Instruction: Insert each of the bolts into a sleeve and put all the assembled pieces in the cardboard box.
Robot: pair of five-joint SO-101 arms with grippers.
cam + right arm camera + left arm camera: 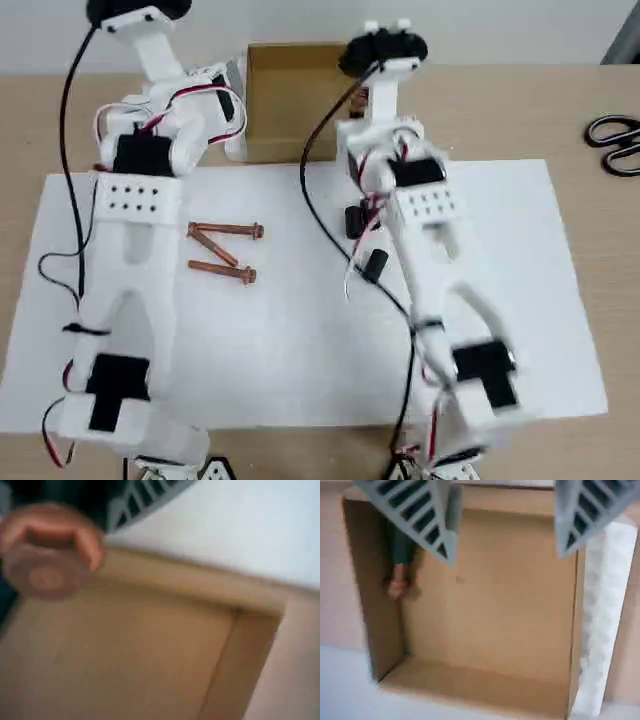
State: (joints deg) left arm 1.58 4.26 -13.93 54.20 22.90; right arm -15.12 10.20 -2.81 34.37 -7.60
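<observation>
The left claw [506, 557] hangs above the open cardboard box [485, 610] with its jaws spread wide and nothing between them; in the high view it sits at the box's near left corner. The right claw [362, 100] is at the opposite, right-hand edge of the box and appears closed on the assembled piece [45, 575], a copper bolt seated in a dark sleeve. Its round bolt head shows close to that arm's wrist camera, over the box floor and just inside the rim. The left wrist view shows the same piece [397, 567] against one side wall of the box, well apart from the left claw's jaws. Its upper part is hidden behind one jaw, and I cannot tell whether it touches the box floor. Three loose bolts [225, 231] lie on the white sheet [300, 330] beside the left arm, two crossing at their tips and the third just below them. Three dark sleeves [354, 219] lie on the sheet partly under the right arm, two side by side and the third just below them. Scissors [615, 142] lie on the table [590, 90] at its far right, off the sheet.
</observation>
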